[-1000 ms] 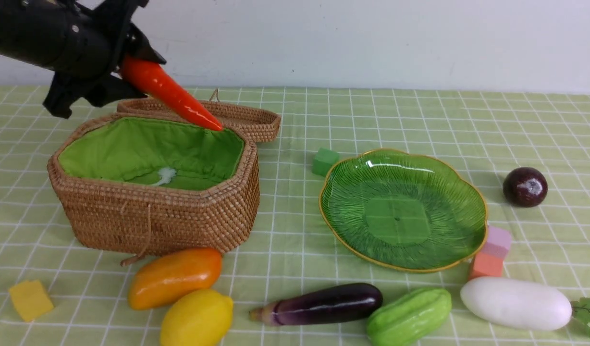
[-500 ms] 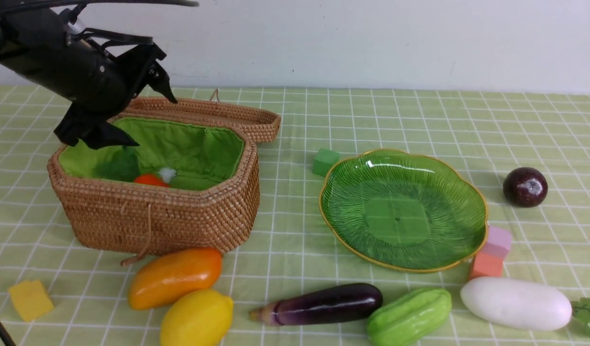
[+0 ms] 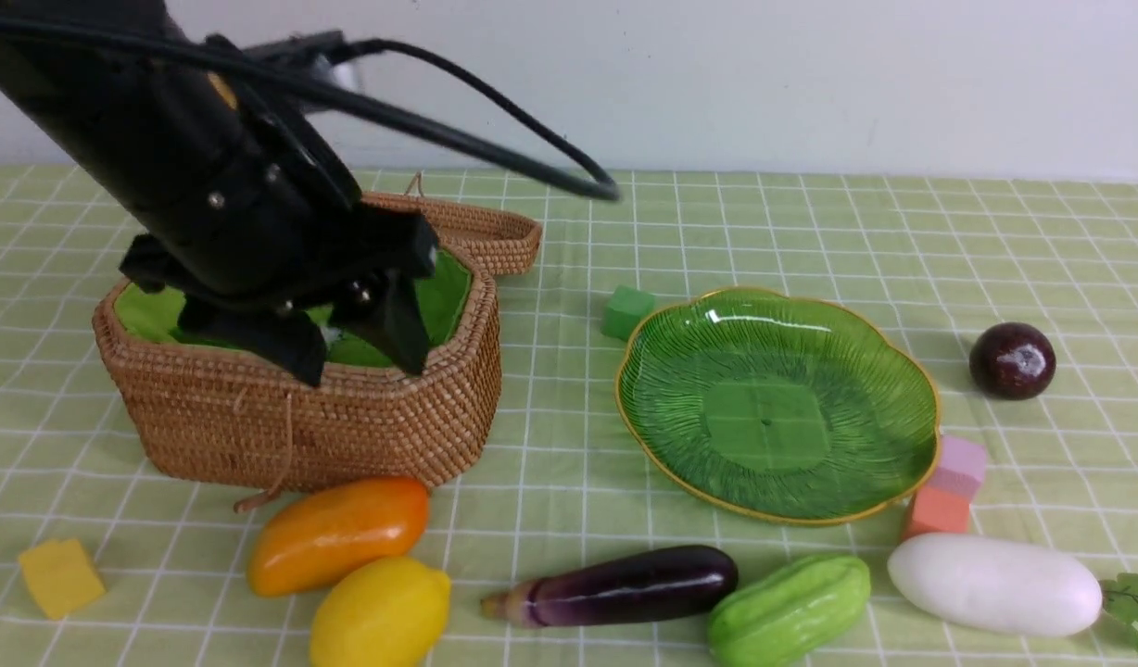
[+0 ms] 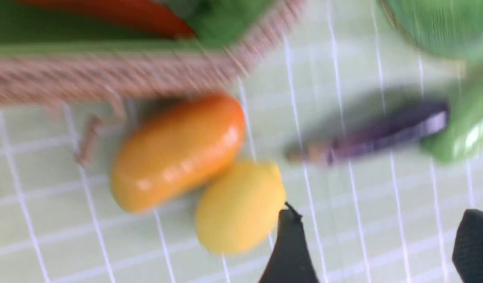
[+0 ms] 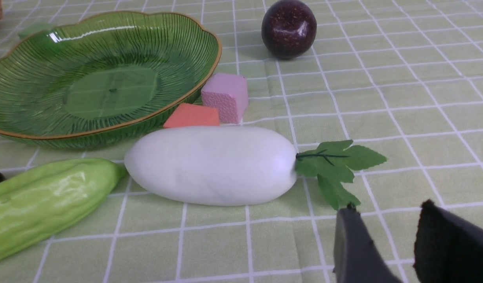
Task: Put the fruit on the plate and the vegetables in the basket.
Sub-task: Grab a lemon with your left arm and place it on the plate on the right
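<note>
Your left gripper (image 3: 360, 371) hangs over the brown wicker basket (image 3: 347, 435), jaws apart and empty. The red-orange toy vegetable (image 4: 119, 13) lies inside. Your right gripper (image 5: 387, 208), jaws parted and empty, sits near the white radish (image 5: 212, 165). The orange mango (image 3: 337, 533) and yellow lemon (image 3: 379, 611) lie just before the basket, the green glass plate (image 3: 773, 408) to its right.

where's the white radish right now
In the front view the white radish lies flat at the near right, on the robot's right side, just right of the light-green gourd and in front of the orange foam cube.
</note>
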You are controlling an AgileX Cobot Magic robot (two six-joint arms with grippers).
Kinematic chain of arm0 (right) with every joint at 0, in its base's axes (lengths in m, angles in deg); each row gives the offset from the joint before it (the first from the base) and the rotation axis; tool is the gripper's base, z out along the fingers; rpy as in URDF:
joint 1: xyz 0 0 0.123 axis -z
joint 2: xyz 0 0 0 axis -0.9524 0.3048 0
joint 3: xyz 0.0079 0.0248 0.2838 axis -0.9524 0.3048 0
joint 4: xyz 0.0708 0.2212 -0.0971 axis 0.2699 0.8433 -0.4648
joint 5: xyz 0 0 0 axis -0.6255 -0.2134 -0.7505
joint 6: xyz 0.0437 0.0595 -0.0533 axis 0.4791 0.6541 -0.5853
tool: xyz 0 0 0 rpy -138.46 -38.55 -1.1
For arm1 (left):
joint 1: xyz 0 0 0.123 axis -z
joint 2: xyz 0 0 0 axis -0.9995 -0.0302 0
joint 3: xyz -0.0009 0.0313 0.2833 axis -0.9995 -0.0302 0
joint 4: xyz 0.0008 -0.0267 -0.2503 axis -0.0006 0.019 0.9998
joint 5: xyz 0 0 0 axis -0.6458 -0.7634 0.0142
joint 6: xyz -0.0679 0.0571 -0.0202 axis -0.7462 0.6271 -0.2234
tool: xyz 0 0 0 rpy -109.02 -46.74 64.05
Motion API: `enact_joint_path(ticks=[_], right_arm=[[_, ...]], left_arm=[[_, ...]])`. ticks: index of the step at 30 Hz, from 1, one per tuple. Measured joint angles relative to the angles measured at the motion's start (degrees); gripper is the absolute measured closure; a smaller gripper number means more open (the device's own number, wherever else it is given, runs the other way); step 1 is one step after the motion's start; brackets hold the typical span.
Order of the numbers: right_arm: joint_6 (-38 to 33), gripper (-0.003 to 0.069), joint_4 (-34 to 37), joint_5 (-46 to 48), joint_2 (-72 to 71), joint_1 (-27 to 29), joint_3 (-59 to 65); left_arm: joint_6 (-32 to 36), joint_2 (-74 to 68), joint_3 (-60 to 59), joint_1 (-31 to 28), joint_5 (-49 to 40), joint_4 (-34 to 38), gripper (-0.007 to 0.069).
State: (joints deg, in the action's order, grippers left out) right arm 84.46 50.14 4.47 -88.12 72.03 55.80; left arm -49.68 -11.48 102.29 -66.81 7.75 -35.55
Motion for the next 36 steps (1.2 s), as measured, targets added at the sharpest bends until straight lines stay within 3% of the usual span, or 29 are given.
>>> enact_joint_path(ticks=[5, 9, 20, 36], right_arm=[[0.00, 0.0417, 0.00, 0.00, 0.00, 0.00, 0.00], [0.00, 0.0417, 0.00, 0.00, 0.00, 0.00, 0.00], [0.00, 0.0417, 0.00, 0.00, 0.00, 0.00, 0.00], [0.00, 0.0417, 0.00, 0.00, 0.00, 0.00, 0.00]], left_arm=[[-1.49, -0.11, -7.26, 6.39, -0.17, -4.65, 0.0117], [-2.52, -0.11, -15.95, 10.22, 5.95, -11.01, 0.0117], [-7.43, -2.26, -24.13, 10.46, 18.77, -17.66, 0.0116], [-8.75, -9.42, -23.68, 10.65, 21.06, -17.76, 0.0073]])
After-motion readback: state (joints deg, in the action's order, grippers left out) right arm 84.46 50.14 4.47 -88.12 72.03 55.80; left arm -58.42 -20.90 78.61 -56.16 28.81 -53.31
